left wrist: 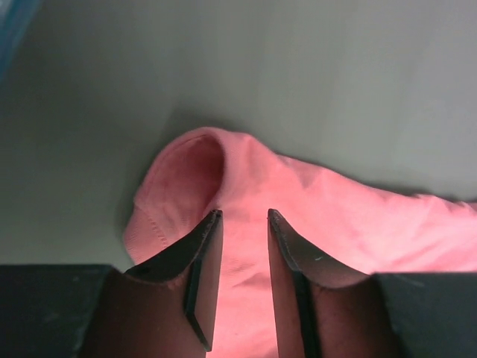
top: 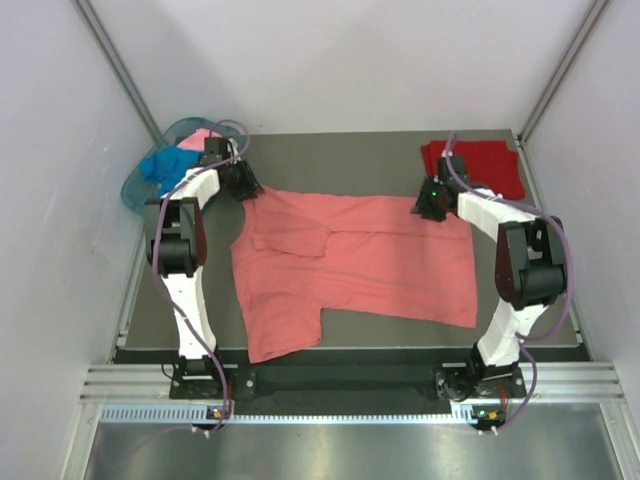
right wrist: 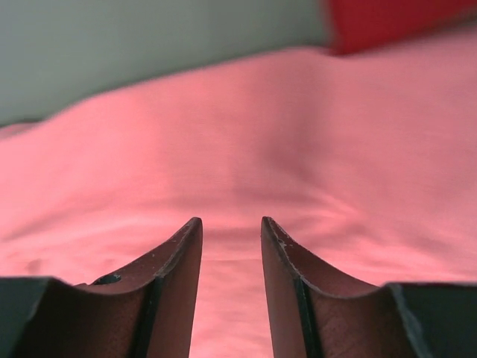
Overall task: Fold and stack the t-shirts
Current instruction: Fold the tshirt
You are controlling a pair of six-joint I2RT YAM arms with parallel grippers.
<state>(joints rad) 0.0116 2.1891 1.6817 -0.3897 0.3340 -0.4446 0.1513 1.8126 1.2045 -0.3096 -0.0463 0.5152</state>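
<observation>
A salmon-coral t-shirt (top: 350,262) lies spread across the dark mat, one sleeve folded inward near its far left. My left gripper (top: 245,188) is at the shirt's far left corner. In the left wrist view the left gripper (left wrist: 244,215) is open, jaws apart over the shirt's hemmed corner (left wrist: 179,171). My right gripper (top: 428,205) is at the far right corner. In the right wrist view it (right wrist: 231,221) is open low over the salmon cloth (right wrist: 246,134). A folded dark red t-shirt (top: 478,165) lies at the back right. The blue t-shirt (top: 160,170) and the pink one (top: 197,138) sit in the basket.
A translucent teal basket (top: 135,190) stands at the back left corner, on the mat, and its edge shows in the left wrist view (left wrist: 11,30). The dark red shirt shows at the top of the right wrist view (right wrist: 395,22). White walls close in on three sides.
</observation>
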